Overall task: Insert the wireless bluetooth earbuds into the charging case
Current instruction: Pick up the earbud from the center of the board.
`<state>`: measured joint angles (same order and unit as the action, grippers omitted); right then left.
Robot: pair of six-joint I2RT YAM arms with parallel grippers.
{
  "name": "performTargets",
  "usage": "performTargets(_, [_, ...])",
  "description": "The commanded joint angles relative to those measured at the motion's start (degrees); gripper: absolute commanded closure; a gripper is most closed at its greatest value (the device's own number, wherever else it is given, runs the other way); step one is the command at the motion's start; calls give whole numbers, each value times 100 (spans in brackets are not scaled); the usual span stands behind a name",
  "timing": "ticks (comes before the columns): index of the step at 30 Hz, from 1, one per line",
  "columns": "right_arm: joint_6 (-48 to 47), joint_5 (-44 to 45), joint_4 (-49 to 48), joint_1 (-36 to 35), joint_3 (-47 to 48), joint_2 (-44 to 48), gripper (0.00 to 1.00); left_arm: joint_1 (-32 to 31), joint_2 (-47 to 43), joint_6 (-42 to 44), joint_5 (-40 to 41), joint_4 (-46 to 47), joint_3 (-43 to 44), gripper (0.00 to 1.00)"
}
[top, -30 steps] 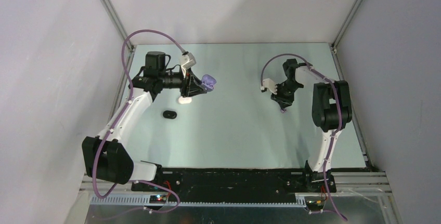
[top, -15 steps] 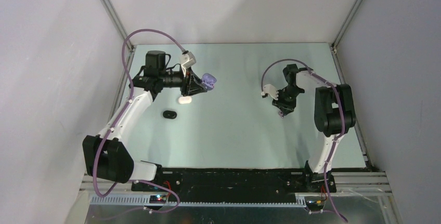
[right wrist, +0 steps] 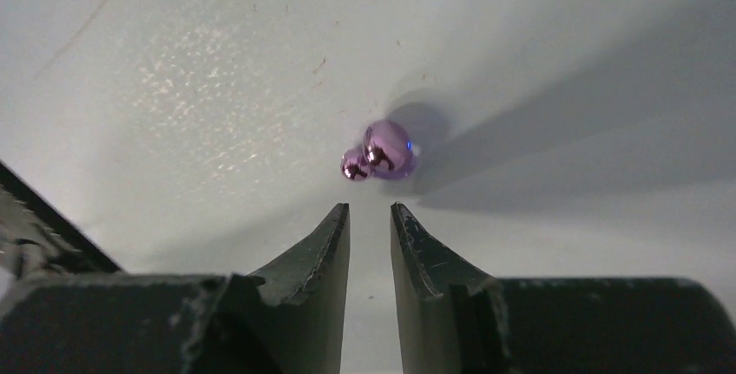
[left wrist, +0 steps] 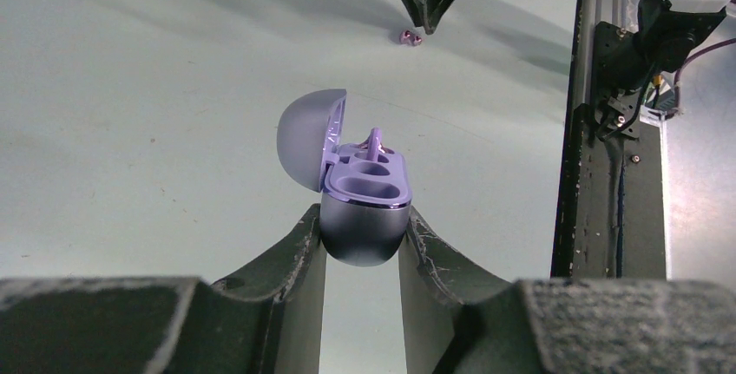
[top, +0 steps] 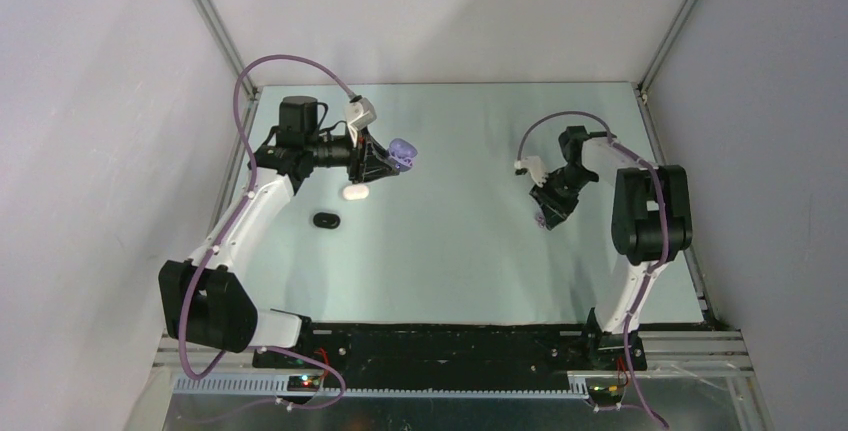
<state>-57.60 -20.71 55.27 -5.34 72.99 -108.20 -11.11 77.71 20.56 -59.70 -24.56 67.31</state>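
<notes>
My left gripper [left wrist: 363, 218] is shut on a lavender charging case [left wrist: 364, 192] and holds it above the table, also seen from the top as the case [top: 402, 154]. Its lid stands open to the left. The near socket is empty and a small purple piece sticks up from the far socket. A shiny purple earbud [right wrist: 386, 150] lies on the table at the right. My right gripper [right wrist: 371, 211] hangs just short of it, jaws a narrow gap apart with nothing between them. The left wrist view shows that earbud [left wrist: 410, 38] below the right gripper's fingertips [left wrist: 427, 16].
A white oval case [top: 355, 192] and a black oval case [top: 325, 220] lie on the table below the left gripper. Grey walls close in the sides and back. A black rail [top: 450, 341] runs along the near edge between the arm bases.
The right gripper has shifted toward the near edge, still over the purple earbud, and its jaws have narrowed slightly. The left gripper and the case have stayed still.
</notes>
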Motion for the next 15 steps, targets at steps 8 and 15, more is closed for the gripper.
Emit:
performTargets(8, [1938,-896,76,493,147,141,78,22,-54,-89,-61,111,155,96])
performTargets(15, [2201,-824,-158,421,317,-158,78,22,-78,47,24,-107,267,96])
